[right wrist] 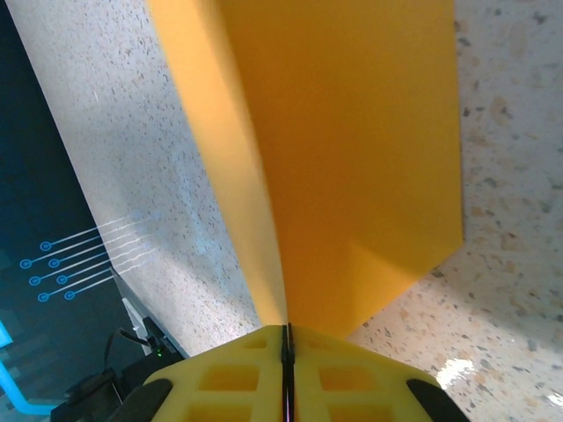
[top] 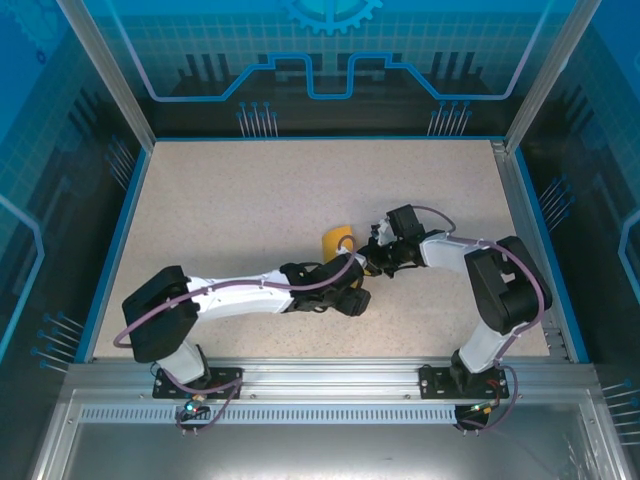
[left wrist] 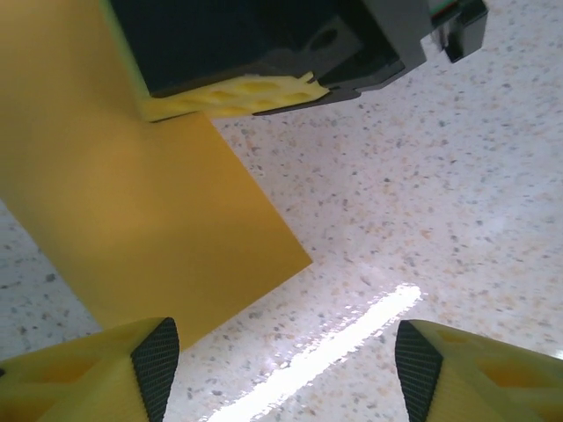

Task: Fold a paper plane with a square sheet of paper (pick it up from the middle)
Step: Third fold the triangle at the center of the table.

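Observation:
The square sheet of paper (top: 338,240), orange-yellow, stands doubled over at the table's middle. My right gripper (right wrist: 287,338) is shut on it, and the two layers of the sheet (right wrist: 352,132) spread away from the closed yellow fingers. In the left wrist view the sheet (left wrist: 132,202) hangs down to the tabletop, with the right gripper's fingers (left wrist: 264,92) pinching its upper edge. My left gripper (left wrist: 286,365) is open just in front of the sheet's lower corner, its left pad (left wrist: 154,365) close to the paper's edge, with nothing between the pads. The paper plane is not finished yet.
The speckled table (top: 250,200) stretches wide to the back and left. Both arms meet near the centre, the left gripper (top: 352,290) just below the right gripper (top: 375,255). Blue walls and metal rails frame the table.

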